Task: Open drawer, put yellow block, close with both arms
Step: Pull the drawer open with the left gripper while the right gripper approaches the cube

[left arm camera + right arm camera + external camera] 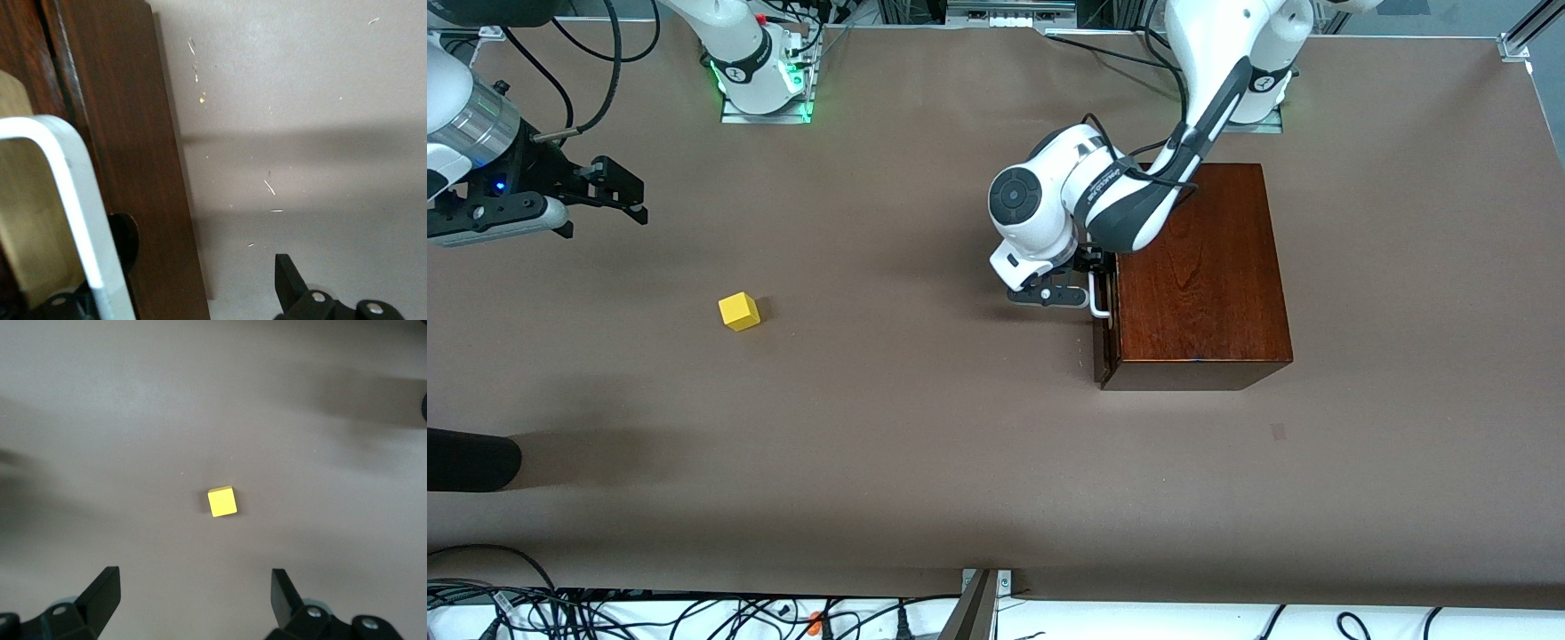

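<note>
The dark reddish-brown wooden box (1200,276) stands toward the left arm's end of the table. Its drawer (1104,342) faces the right arm's end and is out only a sliver. A dark gap at its edge (27,220) shows in the left wrist view. My left gripper (1087,286) is open at the white handle (1100,300). In the left wrist view the handle (67,200) lies between the spread fingers of my left gripper (180,297). The yellow block (739,311) lies on the table toward the right arm's end. My right gripper (618,191) hangs open and empty over the table. In the right wrist view the block (222,502) lies below my right gripper (193,593).
The brown table top (925,427) spreads between the block and the box. A black rounded object (471,460) pokes in at the right arm's end, nearer the front camera. Cables and a metal post (978,604) line the table's near edge.
</note>
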You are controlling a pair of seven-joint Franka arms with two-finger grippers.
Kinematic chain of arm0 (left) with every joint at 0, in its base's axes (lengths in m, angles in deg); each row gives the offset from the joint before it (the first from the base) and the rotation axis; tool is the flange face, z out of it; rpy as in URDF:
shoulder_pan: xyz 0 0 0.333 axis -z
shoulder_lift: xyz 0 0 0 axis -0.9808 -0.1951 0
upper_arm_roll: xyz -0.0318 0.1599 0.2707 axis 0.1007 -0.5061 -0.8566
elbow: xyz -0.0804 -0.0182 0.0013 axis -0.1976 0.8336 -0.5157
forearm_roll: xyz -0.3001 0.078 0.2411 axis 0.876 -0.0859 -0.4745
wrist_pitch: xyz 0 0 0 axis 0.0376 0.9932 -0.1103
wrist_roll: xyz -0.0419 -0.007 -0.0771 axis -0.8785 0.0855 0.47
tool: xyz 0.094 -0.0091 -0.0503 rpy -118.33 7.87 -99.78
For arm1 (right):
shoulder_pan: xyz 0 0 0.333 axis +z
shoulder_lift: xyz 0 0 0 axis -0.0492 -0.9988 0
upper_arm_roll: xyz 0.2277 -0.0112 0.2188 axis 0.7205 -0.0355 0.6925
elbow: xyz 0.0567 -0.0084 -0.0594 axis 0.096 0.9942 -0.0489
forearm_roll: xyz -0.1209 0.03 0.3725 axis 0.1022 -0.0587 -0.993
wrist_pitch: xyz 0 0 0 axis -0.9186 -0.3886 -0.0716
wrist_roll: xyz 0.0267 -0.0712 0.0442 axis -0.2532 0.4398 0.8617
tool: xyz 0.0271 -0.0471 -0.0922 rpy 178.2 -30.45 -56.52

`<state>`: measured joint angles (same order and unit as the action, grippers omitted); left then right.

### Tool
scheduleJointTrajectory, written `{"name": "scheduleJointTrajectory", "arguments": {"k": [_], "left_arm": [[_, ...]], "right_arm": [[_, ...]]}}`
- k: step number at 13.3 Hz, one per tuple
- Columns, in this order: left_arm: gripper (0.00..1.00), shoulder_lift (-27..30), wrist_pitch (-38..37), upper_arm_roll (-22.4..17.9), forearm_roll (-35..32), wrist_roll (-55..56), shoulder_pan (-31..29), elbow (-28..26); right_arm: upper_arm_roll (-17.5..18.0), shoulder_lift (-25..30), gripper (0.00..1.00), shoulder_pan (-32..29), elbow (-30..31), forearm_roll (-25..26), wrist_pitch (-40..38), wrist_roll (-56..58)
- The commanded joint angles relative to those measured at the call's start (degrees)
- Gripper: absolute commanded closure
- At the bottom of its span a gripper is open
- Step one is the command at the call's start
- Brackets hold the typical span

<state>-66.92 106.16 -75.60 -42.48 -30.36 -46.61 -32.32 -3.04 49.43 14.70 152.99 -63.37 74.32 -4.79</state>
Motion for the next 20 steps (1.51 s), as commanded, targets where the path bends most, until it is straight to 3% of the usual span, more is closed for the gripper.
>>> {"name": "scheduleJointTrajectory", "arguments": {"k": [1, 13, 20], "left_arm": [[0.0, 0.26, 1.1, -0.48, -1.57, 1.55, 1.08, -0.33], [0.0, -0.71, 9.27, -0.3, -0.52, 1.9, 2.13, 1.34], [0.0, -4.92, 9.27, -0.3, 2.99, 2.78, 4.76, 8.89]], "right_arm": [[-0.1, -0.62, 0.0, -0.37, -0.97, -0.2, -0.12, 0.39], [-0.1, -0.62, 0.0, -0.28, -0.97, -0.29, 0.32, 0.39], [-0.01, -0.62, 0.0, -0.37, -0.97, -0.29, 0.49, 0.39]]}}
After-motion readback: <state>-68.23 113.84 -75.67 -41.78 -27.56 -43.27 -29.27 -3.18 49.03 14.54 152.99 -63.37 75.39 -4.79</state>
